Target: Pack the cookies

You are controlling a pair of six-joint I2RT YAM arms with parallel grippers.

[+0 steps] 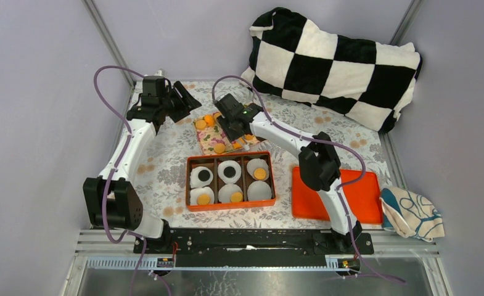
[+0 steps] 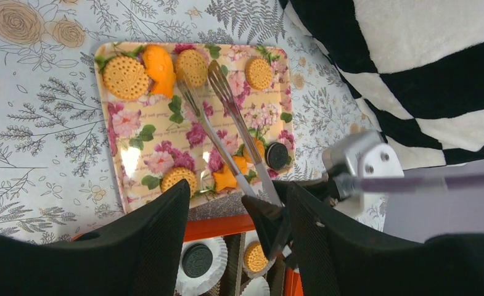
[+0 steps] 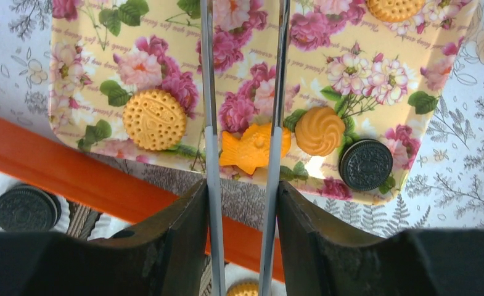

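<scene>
Steel tongs (image 3: 207, 92) sit clamped between the right gripper's (image 3: 242, 192) fingers, their two arms reaching over the floral tray (image 3: 73, 74). Cookies (image 3: 155, 119) lie scattered on that tray, with more resting in paper cups (image 1: 259, 190) inside the orange box (image 1: 230, 206), which sits at 6 o'clock from the tray in the top view. Left gripper (image 2: 239, 190), at the tray's 10 o'clock, hangs with jaws apart, holding nothing.

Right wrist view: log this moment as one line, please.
right gripper: shut on tongs | tongs: tips apart over floral tray, holding nothing | left gripper: open, empty | cookies: several on tray
</scene>
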